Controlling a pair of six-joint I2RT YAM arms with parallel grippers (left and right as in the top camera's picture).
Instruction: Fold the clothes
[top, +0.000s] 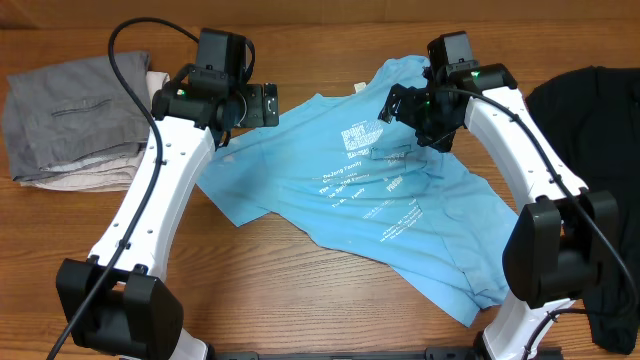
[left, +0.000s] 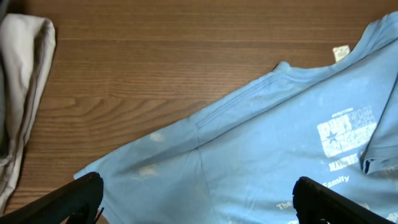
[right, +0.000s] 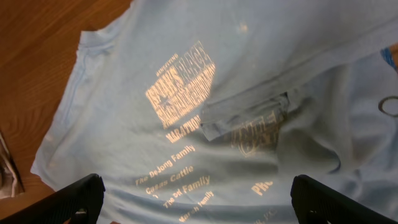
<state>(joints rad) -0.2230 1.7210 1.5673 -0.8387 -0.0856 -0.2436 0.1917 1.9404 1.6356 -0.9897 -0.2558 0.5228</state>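
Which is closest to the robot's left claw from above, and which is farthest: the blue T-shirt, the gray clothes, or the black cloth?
From the left gripper, in the overhead view:
1. Light blue T-shirt, right beside it, mid-table.
2. Gray folded clothes, at the picture's left edge.
3. Black cloth, far across at the right edge.

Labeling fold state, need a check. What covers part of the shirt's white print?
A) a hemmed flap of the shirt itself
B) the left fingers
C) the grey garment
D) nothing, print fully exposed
A: in the right wrist view a hemmed flap of the T-shirt lies across the white print, hiding some letters.
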